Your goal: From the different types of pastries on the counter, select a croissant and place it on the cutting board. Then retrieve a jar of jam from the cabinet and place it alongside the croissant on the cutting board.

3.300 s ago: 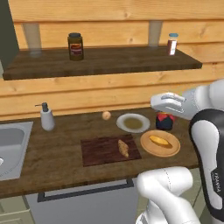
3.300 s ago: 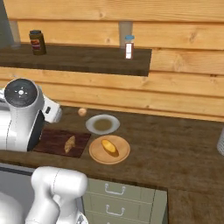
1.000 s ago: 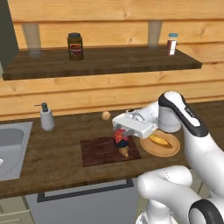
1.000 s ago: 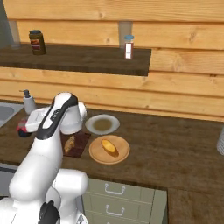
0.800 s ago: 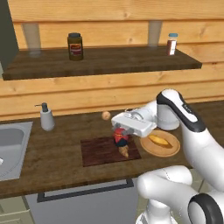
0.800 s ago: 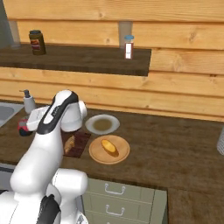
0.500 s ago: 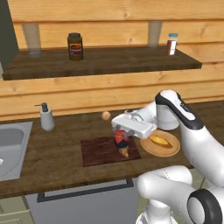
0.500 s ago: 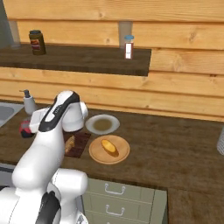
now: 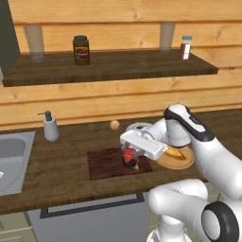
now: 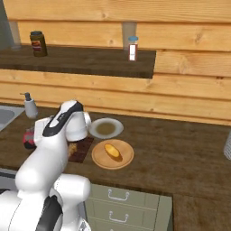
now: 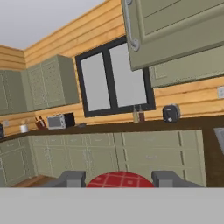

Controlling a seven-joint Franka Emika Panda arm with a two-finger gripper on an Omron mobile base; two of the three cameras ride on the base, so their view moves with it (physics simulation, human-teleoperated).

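Observation:
My gripper point(image 9: 128, 156) is shut on a jam jar point(image 9: 128, 159) with a red checked lid and holds it just above the right part of the dark cutting board point(image 9: 104, 163). In the hand view the red lid point(image 11: 120, 180) sits between my two fingertips point(image 11: 72, 177). The croissant point(image 10: 71, 148) lies on the cutting board point(image 10: 85, 149), right beside the jar and mostly hidden by it in the left base view. In the right base view the jar point(image 10: 29, 138) shows at the far left, in my gripper point(image 10: 29, 140).
A wooden plate point(image 10: 128, 158) with a yellow pastry point(image 10: 112, 151) lies right of the board, a grey plate point(image 10: 106, 128) behind it. A small round pastry point(image 9: 114, 124), soap dispenser point(image 9: 49, 127) and sink point(image 9: 12, 158) are to the left. The shelf holds a dark jar point(image 9: 81, 49) and a bottle point(image 9: 185, 47).
My gripper has sunk a little with the jar, closer to the cutting board. Nothing else has moved.

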